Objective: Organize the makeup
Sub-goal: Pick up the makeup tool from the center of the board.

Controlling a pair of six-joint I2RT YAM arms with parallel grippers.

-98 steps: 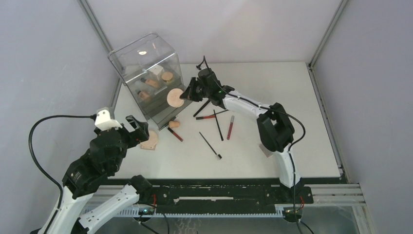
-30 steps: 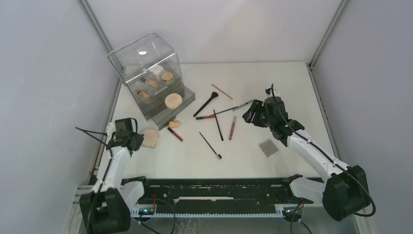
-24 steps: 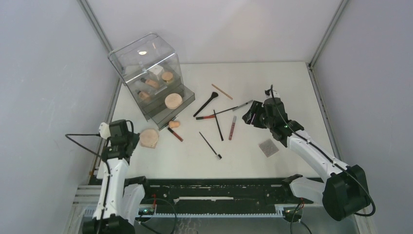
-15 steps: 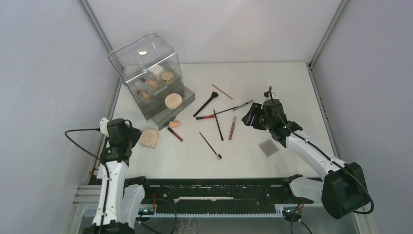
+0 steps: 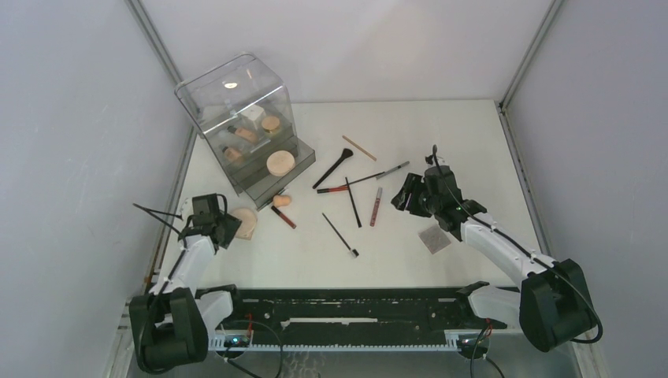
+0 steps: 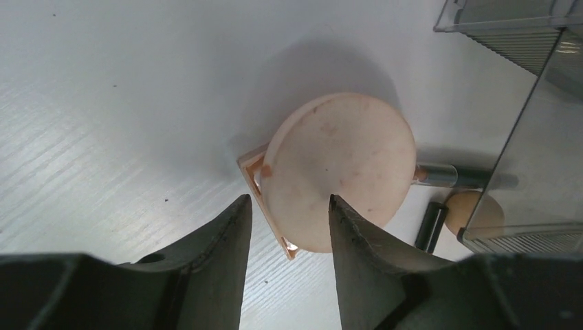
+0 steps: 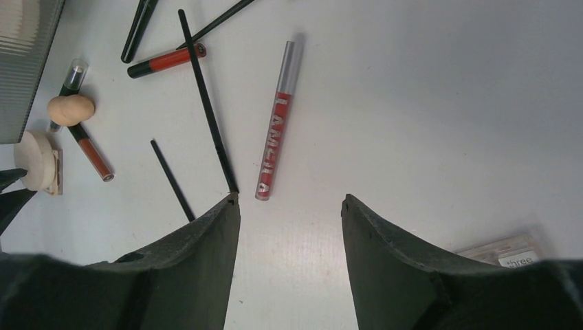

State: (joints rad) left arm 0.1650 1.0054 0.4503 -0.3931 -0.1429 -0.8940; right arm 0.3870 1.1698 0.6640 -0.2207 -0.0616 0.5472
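Changes over the last few sec: my right gripper (image 7: 289,199) has left the clear drawer box (image 5: 236,118). The round compact (image 5: 281,163) it held there now lies on the pulled-out tray at the box's foot, so that's one item filed. The right gripper has backed well away from the box, to the far side of the loose pile. Its jaws are apart w/ nothing btwn them, hovering by the red lip tube (image 7: 277,124) and a thin black brush (image 7: 206,96).

My left gripper (image 6: 285,206) has come down from high up to table level, just off the box's near corner. Its jaws were nearly together a sec ago and have spread since; they're now apart, clamped on nothing. The second compact (image 6: 340,168), a round lid on a square base, lies flat just beyond my tips, its edge lined up w/ the gap. It sits nr the box front, w/ the peach sponge (image 5: 282,201) a bit further along that front.

Meaning, imo: the left side is set to take this compact next; I need to push fwd, then close. Risk: it's a low, flat disc, so my tips may skid over the lid.

Brushes, lip tubes, the sponge and a small flat packet (image 5: 434,238) are still loose out from the box, so plenty is left.
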